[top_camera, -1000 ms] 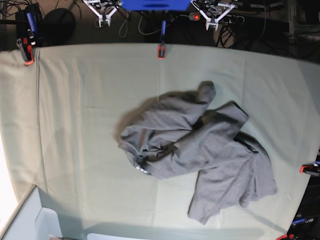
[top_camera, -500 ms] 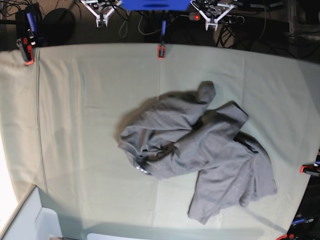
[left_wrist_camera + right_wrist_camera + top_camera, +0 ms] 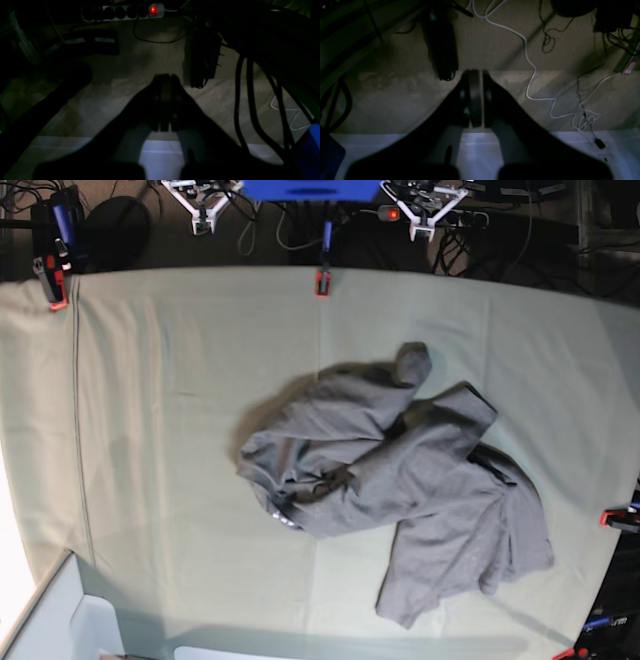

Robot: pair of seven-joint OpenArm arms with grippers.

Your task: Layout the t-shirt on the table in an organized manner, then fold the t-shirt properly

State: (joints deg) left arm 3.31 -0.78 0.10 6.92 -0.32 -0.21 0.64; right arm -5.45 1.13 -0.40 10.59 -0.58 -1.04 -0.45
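The dark grey t-shirt (image 3: 400,470) lies crumpled in a heap right of the middle of the table (image 3: 160,400), its collar with a pale label toward the front left. Both arms hang back beyond the table's far edge. In the base view my left gripper (image 3: 425,218) is at the top right and my right gripper (image 3: 205,212) at the top left, both far from the shirt. The left wrist view shows the left gripper (image 3: 165,76) shut and holding nothing, above dim floor. In its own wrist view the right gripper (image 3: 475,72) is likewise shut and holds nothing.
Red clips (image 3: 323,282) pin the cloth at the far edge, the far left corner and the right edge. A pale box (image 3: 60,620) stands at the front left corner. Below the arms are a power strip (image 3: 125,11), dark cables and a white cable (image 3: 532,67).
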